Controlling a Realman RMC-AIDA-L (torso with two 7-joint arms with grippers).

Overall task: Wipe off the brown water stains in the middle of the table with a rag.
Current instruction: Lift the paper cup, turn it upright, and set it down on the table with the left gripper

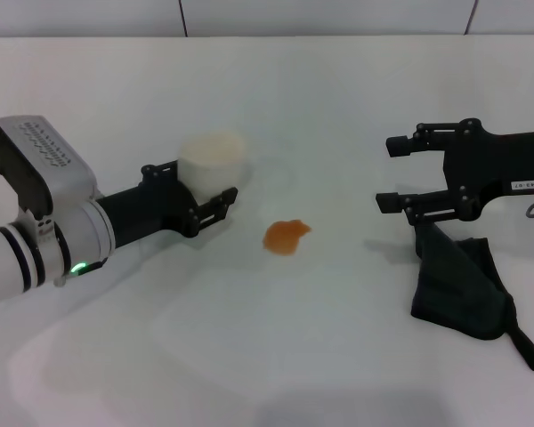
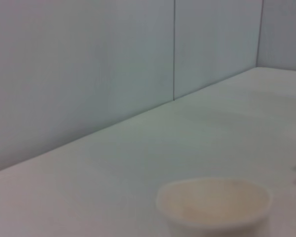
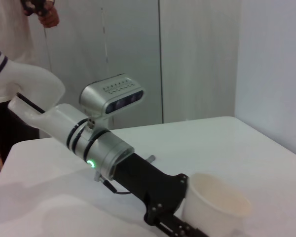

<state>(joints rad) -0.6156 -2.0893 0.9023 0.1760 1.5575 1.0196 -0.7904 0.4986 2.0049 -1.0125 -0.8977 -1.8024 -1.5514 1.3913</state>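
Stain (image 1: 286, 236) mid-table (image 1: 338, 107), unwiped | R gripper (image 1: 390, 173) jaws apart, rag (image 1: 463, 285) lying on table below, well R of stain | L gripper (image 1: 224, 182) clamped on cup (image 1: 212, 162) | wipe pending, nothing done yet

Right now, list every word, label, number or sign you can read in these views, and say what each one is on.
No text can be read.
A small white label sits on the right gripper body in the head view; its print is too small to read.
The cup, the rag, the table and the left gripper show no lettering.
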